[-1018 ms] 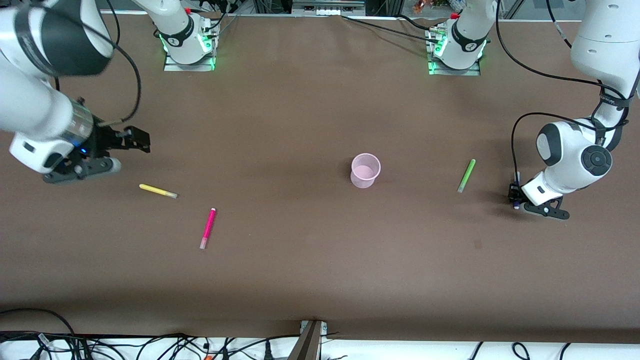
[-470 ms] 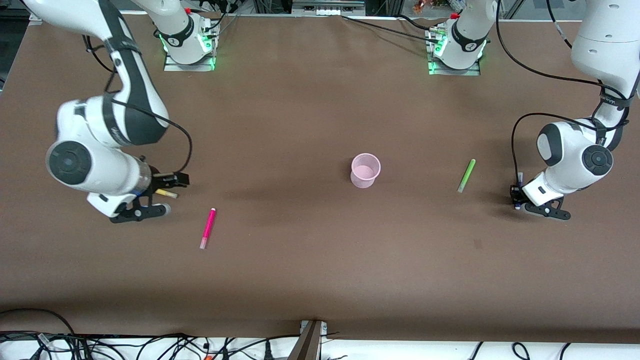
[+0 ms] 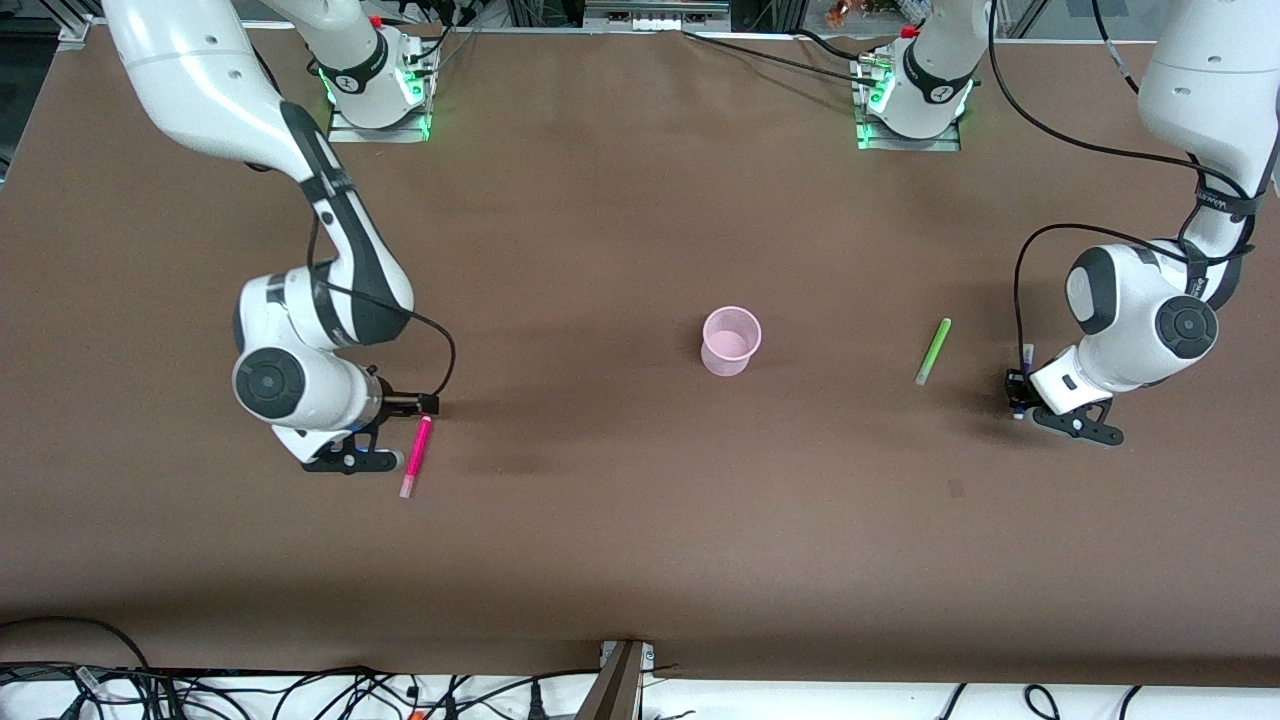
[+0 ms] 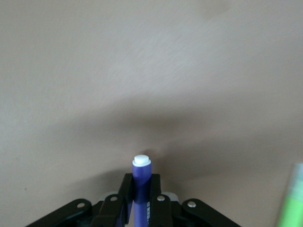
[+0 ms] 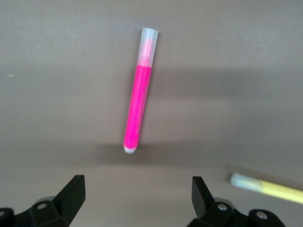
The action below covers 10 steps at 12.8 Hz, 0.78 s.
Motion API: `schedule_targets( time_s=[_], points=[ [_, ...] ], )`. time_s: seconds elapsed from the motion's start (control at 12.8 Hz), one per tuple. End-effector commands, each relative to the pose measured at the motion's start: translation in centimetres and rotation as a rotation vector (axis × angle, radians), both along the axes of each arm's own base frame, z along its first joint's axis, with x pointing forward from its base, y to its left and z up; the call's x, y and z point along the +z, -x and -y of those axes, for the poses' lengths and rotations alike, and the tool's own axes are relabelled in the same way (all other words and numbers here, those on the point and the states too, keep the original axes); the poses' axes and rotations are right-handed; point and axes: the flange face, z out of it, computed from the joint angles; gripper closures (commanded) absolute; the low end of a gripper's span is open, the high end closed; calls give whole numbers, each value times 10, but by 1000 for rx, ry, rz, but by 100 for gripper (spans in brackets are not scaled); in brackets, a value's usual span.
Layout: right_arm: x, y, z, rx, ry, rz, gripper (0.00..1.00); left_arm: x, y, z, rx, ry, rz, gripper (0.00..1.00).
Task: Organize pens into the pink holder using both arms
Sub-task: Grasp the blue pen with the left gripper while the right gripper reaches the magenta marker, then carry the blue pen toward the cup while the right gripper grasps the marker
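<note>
Magenta pen: flat on the brown worktop, nearest the front camera, toward the right arm's end.
Right gripper: low, just beside the magenta pen; fingers spread wide, gripping nothing.
Yellow pen: flat, by the right gripper.
Left gripper: fingers clamped on the purple pen.
Green pen: flat, between left gripper and holder.
Pink holder: upright, mid-worktop.

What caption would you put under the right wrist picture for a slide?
Open right end effector poised over a slim magenta-pink marker pen lying on the brown table, a yellow marker pen beside it.
</note>
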Motion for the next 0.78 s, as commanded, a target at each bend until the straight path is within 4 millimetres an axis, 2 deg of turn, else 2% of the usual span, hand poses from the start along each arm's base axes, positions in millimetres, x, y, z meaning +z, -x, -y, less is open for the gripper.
schedule_targets(
  time_s=[0.0, 0.16, 0.23, 0.31, 0.39, 0.47, 0.55, 0.63, 0.7],
  points=[
    [-20, -6, 0, -96, -7, 19, 2, 63, -23, 13, -30, 14, -53, 100],
    [-37, -5, -1, -113, -6, 20, 4, 112, -44, 38, -71, 35, -97, 100],
    [-39, -3, -1, -114, -6, 17, 7, 132, -49, 57, -102, 50, -123, 100],
    [-42, -1, 0, -114, -4, 10, 15, 148, -52, 84, -146, 69, -138, 100],
    [-44, 0, 0, -116, -6, 9, 28, 158, -53, 112, -191, 92, -132, 100],
    [-48, 0, -2, -139, -30, -1, 39, 168, -51, 155, -263, 116, -116, 100],
    [-54, 0, -2, -149, -41, -6, 49, 179, -49, 187, -309, 139, -95, 100],
    [-56, -1, -1, -149, -44, -2, 58, 183, -45, 212, -344, 160, -88, 100],
    [-57, -1, 0, -151, -45, -2, 68, 187, -43, 228, -347, 222, -81, 100]
  ],
)
